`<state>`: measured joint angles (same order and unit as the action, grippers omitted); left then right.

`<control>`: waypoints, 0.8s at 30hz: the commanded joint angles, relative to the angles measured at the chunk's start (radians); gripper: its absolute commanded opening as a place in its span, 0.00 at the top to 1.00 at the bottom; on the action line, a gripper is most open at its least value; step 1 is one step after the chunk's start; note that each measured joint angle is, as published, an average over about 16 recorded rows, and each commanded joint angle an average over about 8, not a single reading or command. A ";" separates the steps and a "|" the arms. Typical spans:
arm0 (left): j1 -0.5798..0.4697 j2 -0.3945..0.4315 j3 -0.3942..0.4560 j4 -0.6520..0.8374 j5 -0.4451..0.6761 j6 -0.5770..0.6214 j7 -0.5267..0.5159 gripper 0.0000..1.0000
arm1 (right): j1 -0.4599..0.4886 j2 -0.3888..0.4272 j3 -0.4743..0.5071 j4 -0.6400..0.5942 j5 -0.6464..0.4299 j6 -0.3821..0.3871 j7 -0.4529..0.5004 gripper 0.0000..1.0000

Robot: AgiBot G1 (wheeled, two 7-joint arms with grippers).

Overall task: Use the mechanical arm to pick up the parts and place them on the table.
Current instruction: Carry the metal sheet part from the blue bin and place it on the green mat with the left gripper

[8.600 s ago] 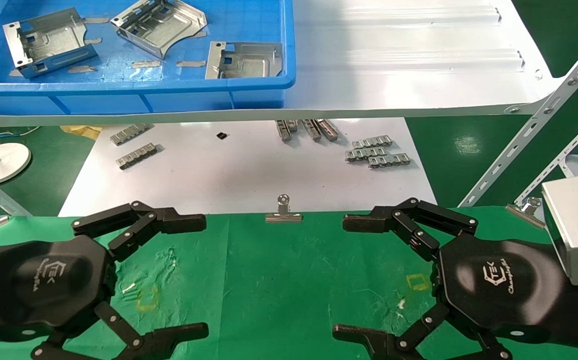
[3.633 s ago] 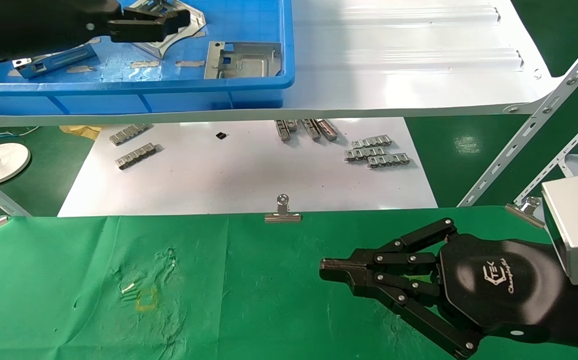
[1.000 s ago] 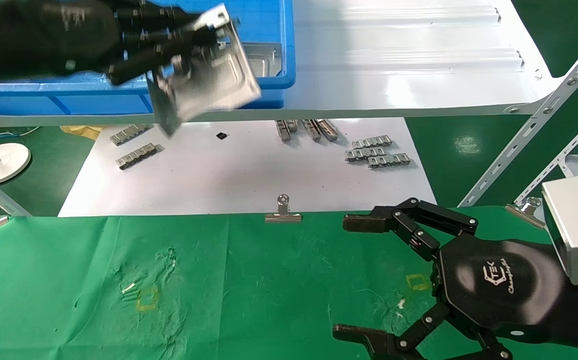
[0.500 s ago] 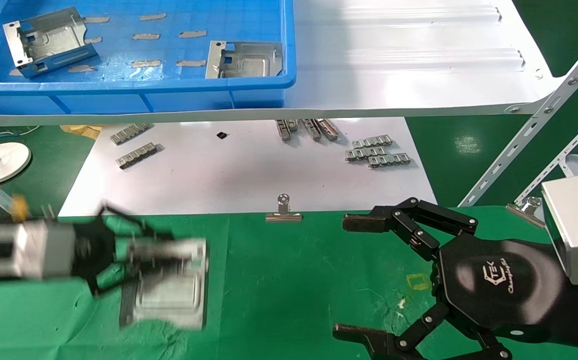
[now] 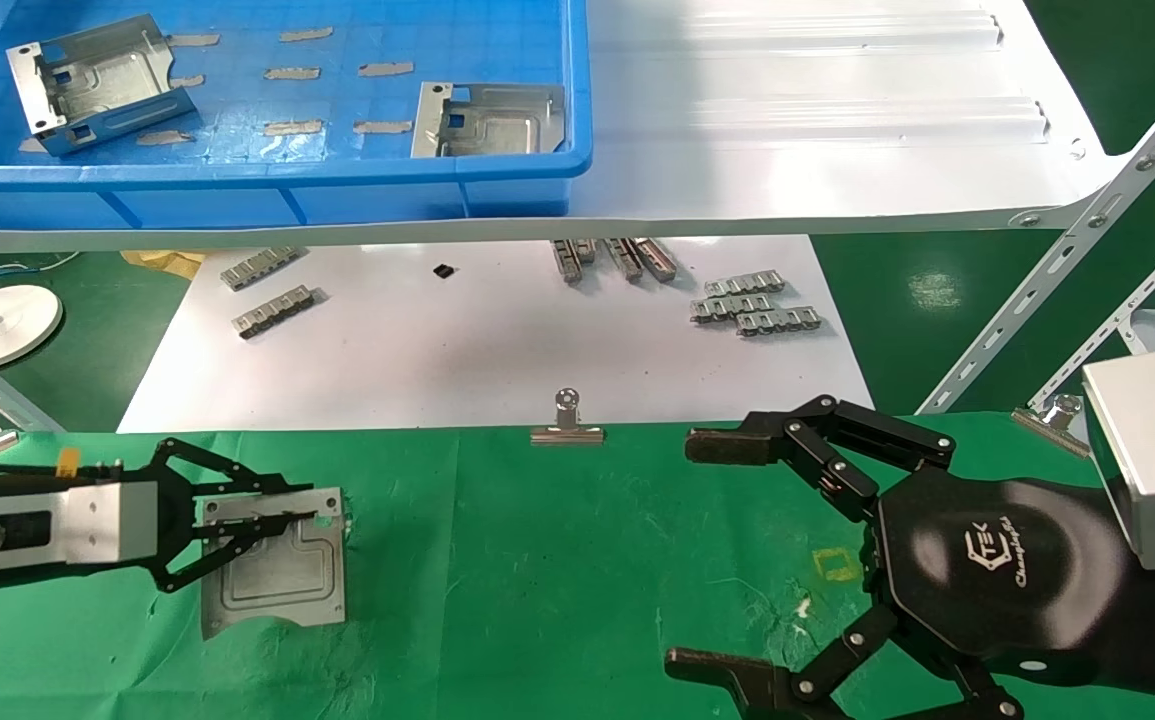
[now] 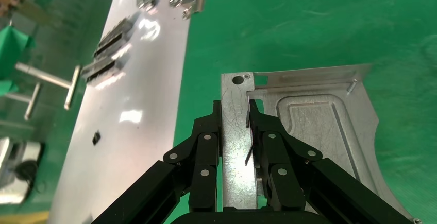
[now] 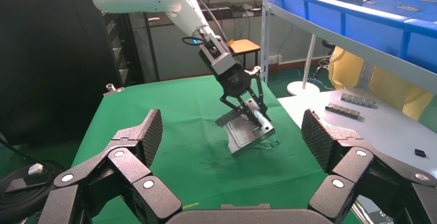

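While the head view showed the bracket [image 5: 277, 570] seemingly flat on the green bench [image 5: 557, 560], the right wrist view showed it tilted, the left gripper's [image 5: 282, 517] fingers [image 6: 206, 147] clamping its folded edge. Near the bench's right side, the right gripper [image 5: 707, 560] hovered spread wide, empty.

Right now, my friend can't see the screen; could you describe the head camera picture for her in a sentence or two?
The left gripper is shut on a metal bracket, holding it low at the green table. The right gripper sits open over the table's right side. Two more brackets lie in a blue bin on the shelf beyond.
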<state>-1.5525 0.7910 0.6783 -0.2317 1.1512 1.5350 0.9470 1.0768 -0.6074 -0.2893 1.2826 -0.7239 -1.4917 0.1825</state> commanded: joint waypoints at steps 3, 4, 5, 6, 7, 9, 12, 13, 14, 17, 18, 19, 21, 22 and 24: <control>-0.020 0.015 0.011 0.063 0.016 0.009 0.014 1.00 | 0.000 0.000 0.000 0.000 0.000 0.000 0.000 0.00; -0.025 0.016 0.014 0.074 0.021 0.012 0.012 1.00 | 0.000 0.000 0.000 0.000 0.000 0.000 0.000 0.00; -0.030 0.016 0.017 0.084 0.025 0.015 0.009 1.00 | 0.000 0.000 0.000 0.000 0.000 0.000 0.000 0.00; -0.034 0.016 0.020 0.094 0.029 0.017 0.005 1.00 | 0.000 0.000 0.000 0.000 0.000 0.000 0.000 0.00; -0.038 0.016 0.023 0.104 0.032 0.019 0.001 1.00 | 0.000 0.000 -0.001 0.000 0.000 0.000 0.000 0.00; -0.044 0.017 0.027 0.120 0.037 0.019 -0.009 1.00 | 0.000 0.000 -0.001 0.000 0.000 0.000 0.000 0.00; -0.049 0.022 0.035 0.136 0.047 0.026 -0.019 1.00 | 0.000 0.000 -0.001 0.000 0.001 0.000 0.000 0.00; -0.050 0.024 0.039 0.139 0.052 0.029 -0.022 0.98 | 0.000 0.000 -0.001 0.000 0.001 0.000 0.000 0.00; -0.050 0.026 0.043 0.141 0.057 0.032 -0.025 0.94 | 0.000 0.000 -0.001 0.000 0.001 0.000 0.000 0.00; -0.052 0.030 0.056 0.140 0.071 0.042 -0.033 0.58 | 0.000 0.000 -0.001 0.000 0.001 0.000 -0.001 0.00; -0.053 0.032 0.059 0.139 0.074 0.043 -0.035 0.46 | 0.000 0.000 -0.001 0.000 0.001 0.001 -0.001 0.00; -0.053 0.034 0.063 0.137 0.078 0.043 -0.036 0.33 | 0.000 0.001 -0.001 0.000 0.001 0.001 -0.001 0.00; -0.053 0.038 0.068 0.135 0.082 0.040 -0.033 0.10 | 0.000 0.001 -0.001 0.000 0.001 0.001 -0.001 0.00; -0.052 0.040 0.069 0.135 0.082 0.037 -0.030 0.02 | 0.000 0.001 -0.001 0.000 0.001 0.001 -0.001 0.00; -0.051 0.046 0.070 0.136 0.080 0.033 -0.022 0.00 | 0.000 0.001 -0.002 0.000 0.001 0.001 -0.001 0.00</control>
<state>-1.6018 0.8367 0.7416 -0.0915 1.2233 1.5700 0.9300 1.0772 -0.6067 -0.2908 1.2826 -0.7228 -1.4910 0.1817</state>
